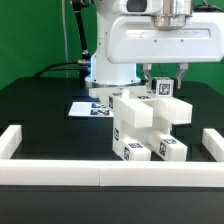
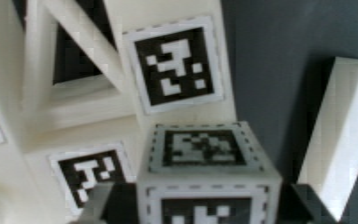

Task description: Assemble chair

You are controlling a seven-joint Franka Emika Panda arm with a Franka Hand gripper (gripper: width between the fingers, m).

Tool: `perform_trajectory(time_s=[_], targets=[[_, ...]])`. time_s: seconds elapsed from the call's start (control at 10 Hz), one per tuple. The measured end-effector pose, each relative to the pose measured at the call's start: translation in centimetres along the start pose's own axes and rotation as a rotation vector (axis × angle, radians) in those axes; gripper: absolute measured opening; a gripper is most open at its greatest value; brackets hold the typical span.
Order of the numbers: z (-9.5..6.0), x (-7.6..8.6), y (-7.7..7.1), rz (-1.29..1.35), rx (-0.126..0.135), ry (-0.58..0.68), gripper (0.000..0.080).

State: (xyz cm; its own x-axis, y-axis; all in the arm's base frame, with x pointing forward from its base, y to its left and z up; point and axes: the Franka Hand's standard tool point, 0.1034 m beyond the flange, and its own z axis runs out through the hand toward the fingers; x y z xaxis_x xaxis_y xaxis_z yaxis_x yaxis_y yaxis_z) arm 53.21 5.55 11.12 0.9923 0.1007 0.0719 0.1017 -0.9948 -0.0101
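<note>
"Starting at the exterior view's left, what stands around you?" asks the operator.

"The left rail, white and blocky, sits at that edge of the black table. The front rail runs along the near edge. Further in, the marker board lies flat on the table, near the foot of my arm."

"And the chair?"

"The chair stands about mid-table, to the right of the marker board. It is a cluster of chunky white blocks joined at right angles, with small black-and-white tags on several faces. Four of those tags face the camera low down, near the table."

"What is your gripper doing?"

"My gripper hangs over the chair's upper right part, clenched on a tagged block at the top of it. My jaws stand one at each side of that block. In the wrist view the block's square end fills the lower middle. It has one tag on its upper face and another on the face below, and more tagged white chair parts lie beside it. Whether the block is seated in the chair or only touching it, I cannot tell."

"Further right?"

"The right rail lies at the table's right edge, well apart from the chair."
</note>
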Motion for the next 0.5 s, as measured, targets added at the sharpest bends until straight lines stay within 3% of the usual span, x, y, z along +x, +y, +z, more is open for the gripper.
perform_trajectory(time_s=[0.5], targets=[[0.02,-0.01,-0.03,0.335,0.003,0.000,0.0285]])
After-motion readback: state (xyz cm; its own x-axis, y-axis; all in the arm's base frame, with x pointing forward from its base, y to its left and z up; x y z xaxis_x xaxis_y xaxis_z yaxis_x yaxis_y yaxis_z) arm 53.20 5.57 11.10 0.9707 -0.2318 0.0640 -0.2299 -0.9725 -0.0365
